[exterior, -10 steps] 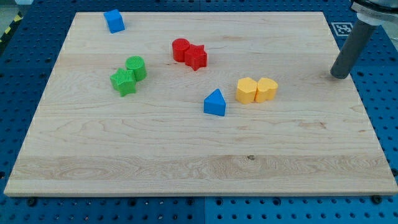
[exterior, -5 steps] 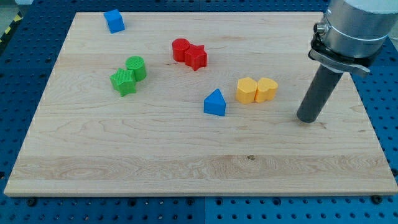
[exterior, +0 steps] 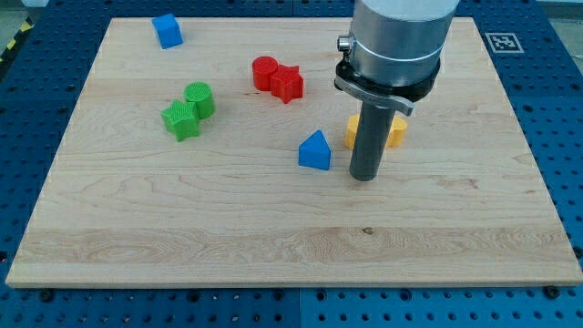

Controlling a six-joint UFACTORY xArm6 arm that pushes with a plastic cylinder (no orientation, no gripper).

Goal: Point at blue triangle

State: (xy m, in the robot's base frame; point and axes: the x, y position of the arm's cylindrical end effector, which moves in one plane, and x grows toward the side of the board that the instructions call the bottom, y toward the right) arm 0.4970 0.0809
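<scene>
**Closing on the triangle, with little margin left**

Resting on the pale wooden surface (exterior: 273,228), my tip (exterior: 364,176) stands just beside the small blue triangular block (exterior: 315,151), on its side toward the view's right and a touch nearer the view's bottom, with a thin strip of bare wood between them. As an end effector it is only a plain dark rod, with nothing to clench or release, and it grasps nothing.

Pointing looks close to done, so the main risk is overshoot: any further slide toward the view's left would nudge the triangle out of place.

Behind the rod, the two yellow blocks (exterior: 352,132) are partly hidden, and I cannot tell whether the rod touches them; a drift toward the view's top could shove them.

The red pair (exterior: 278,79), green pair (exterior: 189,109) and small blue block (exterior: 167,30) at the view's top left lie well apart, out of harm.
</scene>
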